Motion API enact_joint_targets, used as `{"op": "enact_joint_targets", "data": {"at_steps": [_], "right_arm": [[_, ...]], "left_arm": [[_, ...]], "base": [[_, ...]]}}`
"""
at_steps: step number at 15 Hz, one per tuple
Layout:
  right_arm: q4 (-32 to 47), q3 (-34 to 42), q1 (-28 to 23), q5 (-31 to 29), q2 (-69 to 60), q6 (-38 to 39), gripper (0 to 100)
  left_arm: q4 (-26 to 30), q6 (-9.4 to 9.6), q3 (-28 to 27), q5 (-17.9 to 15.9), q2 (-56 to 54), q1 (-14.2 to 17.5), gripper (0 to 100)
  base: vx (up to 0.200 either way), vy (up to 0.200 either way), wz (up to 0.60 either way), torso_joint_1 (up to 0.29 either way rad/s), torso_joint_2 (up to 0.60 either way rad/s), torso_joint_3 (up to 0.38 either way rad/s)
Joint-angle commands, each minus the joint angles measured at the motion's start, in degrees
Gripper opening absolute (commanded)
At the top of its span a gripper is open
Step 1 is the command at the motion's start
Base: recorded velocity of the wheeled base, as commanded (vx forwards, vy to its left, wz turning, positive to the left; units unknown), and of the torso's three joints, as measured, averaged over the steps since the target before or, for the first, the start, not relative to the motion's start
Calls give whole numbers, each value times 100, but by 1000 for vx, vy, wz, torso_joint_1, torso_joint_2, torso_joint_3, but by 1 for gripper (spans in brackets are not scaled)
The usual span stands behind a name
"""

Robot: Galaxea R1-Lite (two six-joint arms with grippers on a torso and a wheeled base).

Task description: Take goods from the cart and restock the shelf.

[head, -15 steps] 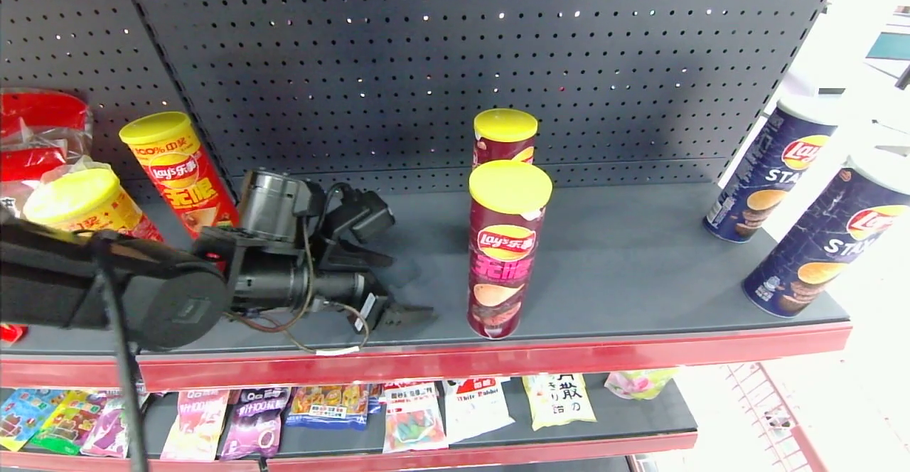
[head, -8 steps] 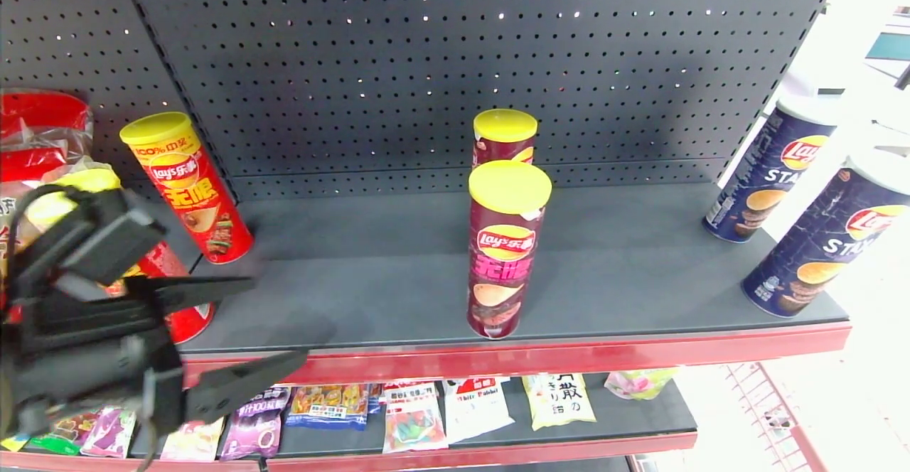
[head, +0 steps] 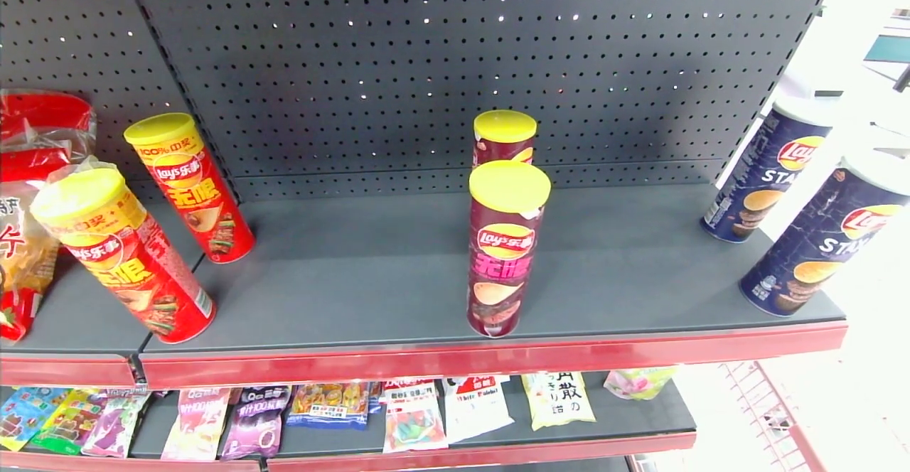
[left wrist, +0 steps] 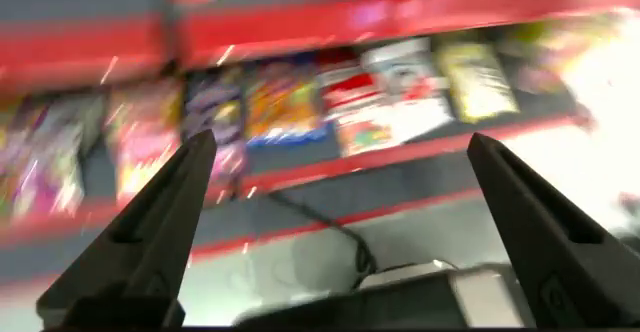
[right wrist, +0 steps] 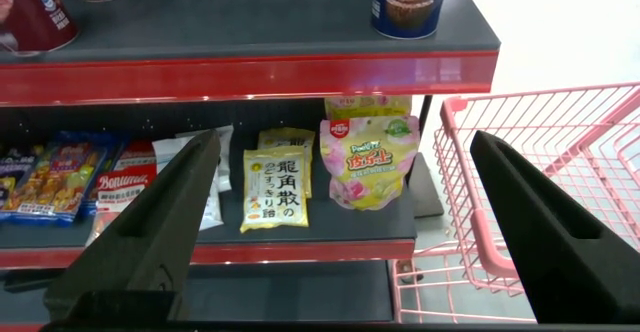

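Upper shelf (head: 370, 280), mid-restock: my left pincer (left wrist: 342, 140) has pulled back off the shelf since a second ago. It now hangs wide and empty before the lower rows, leaving the red chip canister (head: 121, 259) standing at the front left, near the lip. My right pincer (right wrist: 345, 137), also spread wide, faces the pink cart (right wrist: 560, 162). I judge these tubes light, stiff, slick and easily toppled, best gripped mid-body, across the wall.

Front can (head: 507, 244) on shelf (head: 355, 280); another can (head: 504, 134) behind.
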Motion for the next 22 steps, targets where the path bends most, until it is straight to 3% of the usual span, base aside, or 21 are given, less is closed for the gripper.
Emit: {"op": "enact_joint_targets", "data": {"at_steps": [1,3,5,6,8,9,10,11,12,13,15,18,22], "right_arm": [[0,0,-1,4,-2,2,100],[0,0,-1,-4,6,-24,100],[0,0,-1,-101,-2,-33,100],[0,0,-1,-101,-2,-33,100],[0,0,-1,-101,-2,-33,100],[0,0,-1,-101,6,-33,100],[0,0,-1,-101,-2,-24,100],[0,0,-1,-101,-2,-33,100],[0,0,-1,-110,-2,-33,100],[0,0,-1,-110,-2,-33,100],[0,0,-1,-110,-2,-33,100],[0,0,-1,-101,-2,-33,100],[0,0,-1,-101,6,-33,100]], "left_arm": [[69,-93,217,135,-450,573,100],[25,-58,630,20,-590,854,100],[-520,12,894,-964,-942,872,100],[-1232,100,1272,-1122,-1003,916,100],[-2840,126,2027,-1043,-1003,916,100],[-3490,214,2291,-718,-1003,916,100],[-3499,205,2309,-182,-1003,916,100],[-3358,21,2317,917,-1003,916,100],[-3358,-93,2317,794,-1003,916,100],[-3350,-6,2317,706,-1003,916,100],[-3174,478,2309,-314,-1003,916,100],[-3191,434,2317,486,-1003,916,100],[-3174,416,2317,416,-1003,933,100]], "base": [[0,0,0,0,0,0],[0,0,0,0,0,0],[0,0,0,0,0,0],[0,0,0,0,0,0],[0,0,0,0,0,0],[0,0,0,0,0,0],[0,0,0,0,0,0],[0,0,0,0,0,0],[0,0,0,0,0,0],[0,0,0,0,0,0],[0,0,0,0,0,0],[0,0,0,0,0,0],[0,0,0,0,0,0]]}}
